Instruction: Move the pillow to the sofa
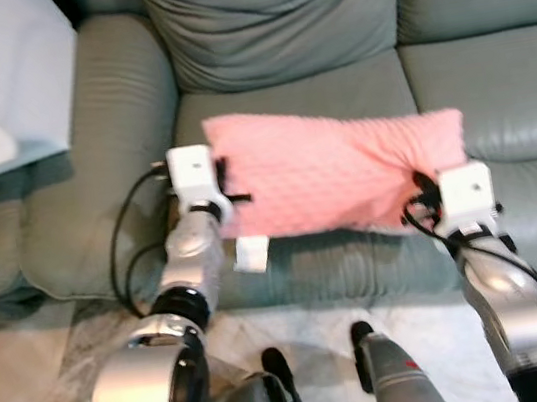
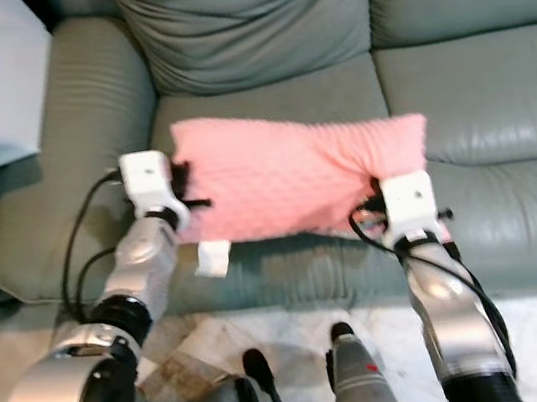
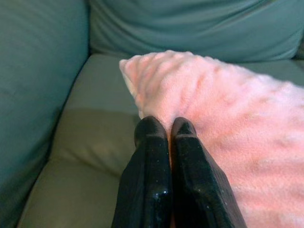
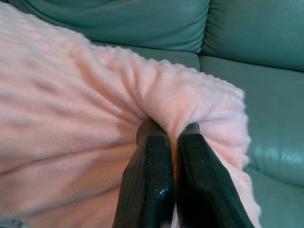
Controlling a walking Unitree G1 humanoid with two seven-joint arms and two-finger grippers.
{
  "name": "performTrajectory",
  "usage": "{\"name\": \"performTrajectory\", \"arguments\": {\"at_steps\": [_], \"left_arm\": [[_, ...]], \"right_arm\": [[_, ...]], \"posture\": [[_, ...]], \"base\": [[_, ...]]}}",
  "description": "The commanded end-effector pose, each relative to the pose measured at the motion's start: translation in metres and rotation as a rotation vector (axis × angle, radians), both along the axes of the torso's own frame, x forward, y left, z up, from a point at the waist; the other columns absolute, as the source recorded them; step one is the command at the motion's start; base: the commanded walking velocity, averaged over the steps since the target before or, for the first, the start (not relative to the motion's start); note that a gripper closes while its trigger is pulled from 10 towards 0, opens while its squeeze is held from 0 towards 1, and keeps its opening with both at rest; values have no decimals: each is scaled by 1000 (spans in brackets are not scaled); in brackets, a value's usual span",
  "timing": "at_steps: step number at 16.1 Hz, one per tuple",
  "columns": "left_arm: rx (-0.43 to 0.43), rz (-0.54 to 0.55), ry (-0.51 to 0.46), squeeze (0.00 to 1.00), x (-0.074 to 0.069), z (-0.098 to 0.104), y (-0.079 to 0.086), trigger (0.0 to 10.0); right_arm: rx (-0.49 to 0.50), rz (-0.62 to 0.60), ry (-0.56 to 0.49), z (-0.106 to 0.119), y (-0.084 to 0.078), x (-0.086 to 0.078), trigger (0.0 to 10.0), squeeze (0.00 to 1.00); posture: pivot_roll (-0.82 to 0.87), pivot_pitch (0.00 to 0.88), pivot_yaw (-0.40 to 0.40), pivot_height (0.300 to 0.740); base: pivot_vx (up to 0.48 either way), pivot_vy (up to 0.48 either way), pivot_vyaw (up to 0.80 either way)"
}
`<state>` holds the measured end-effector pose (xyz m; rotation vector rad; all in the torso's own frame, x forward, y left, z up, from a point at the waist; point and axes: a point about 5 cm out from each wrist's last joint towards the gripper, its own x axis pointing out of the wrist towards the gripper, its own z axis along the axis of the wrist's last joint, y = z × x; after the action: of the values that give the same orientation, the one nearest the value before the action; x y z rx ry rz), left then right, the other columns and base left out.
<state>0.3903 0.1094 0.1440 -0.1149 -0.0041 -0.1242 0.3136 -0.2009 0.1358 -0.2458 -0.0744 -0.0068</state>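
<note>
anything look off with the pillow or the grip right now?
Nothing is damaged. The pink pillow is held over the sofa seat, with the left gripper and right gripper each pinching one end. The fabric bunches into folds at the right pinch.

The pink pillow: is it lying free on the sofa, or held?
Held: both tools pinch the pillow, left tool and right tool shut on its fabric.

A pink, fleecy, dimple-textured rectangular pillow (image 1: 336, 176) is seen stretched lengthwise over the front part of the seat cushion of a grey-green leather sofa (image 1: 496, 96), its fabric bunched into folds at the right gripper, with a white tag seen below its near-left edge.
</note>
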Motion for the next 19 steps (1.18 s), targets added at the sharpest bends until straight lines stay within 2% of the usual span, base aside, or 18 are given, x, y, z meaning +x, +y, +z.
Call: {"name": "performTrajectory", "arguments": {"at_steps": [1,2,3,4,5,8,9,12,15,16,18,19], "left_arm": [[19,55,44,0,-4,-14,15,10000],[26,84,44,0,-4,-13,20,10000],[16,151,52,282,-3,-13,32,10000],[14,176,57,792,-3,-13,36,10000],[1,195,71,1000,-5,-17,39,10000],[34,189,84,1000,-8,-24,41,10000],[34,198,89,1000,-9,-26,42,10000],[45,204,105,1000,-12,-32,43,10000],[49,201,108,1000,-12,-33,44,10000],[50,201,105,1000,-13,-33,47,10000],[50,203,97,1000,-15,-34,58,10000],[49,203,95,1000,-15,-34,61,10000]], "right_arm": [[-2,-4,24,-10,-2,-2,10000,0],[5,7,19,-9,0,1,10000,98],[36,40,2,-7,4,7,10000,1000],[37,51,-6,-5,5,9,10000,1000],[15,49,-15,-5,8,13,10000,1000],[7,23,-24,-4,16,21,10000,1000],[27,49,-9,-7,22,22,10000,1000],[10,67,-30,-9,31,20,10000,1000],[37,107,-22,-14,39,13,10000,1000],[53,122,-21,-16,42,9,10000,1000],[160,151,0,-25,57,3,10000,1000],[168,158,6,-27,61,2,10000,1000]], "posture": [[-333,501,176,740],[-332,505,172,740],[-332,508,168,740],[-328,514,162,740],[-324,519,157,740],[-314,526,150,740],[-310,528,150,740],[-312,530,149,740],[-309,528,150,740],[-307,527,151,740],[-291,526,158,740],[-275,523,163,740]], "base": [[0,0,0],[0,0,0],[0,0,0],[0,0,0],[0,0,0],[0,0,0],[0,0,0],[0,0,0],[0,0,0],[0,0,0],[0,0,0],[0,0,0]]}}
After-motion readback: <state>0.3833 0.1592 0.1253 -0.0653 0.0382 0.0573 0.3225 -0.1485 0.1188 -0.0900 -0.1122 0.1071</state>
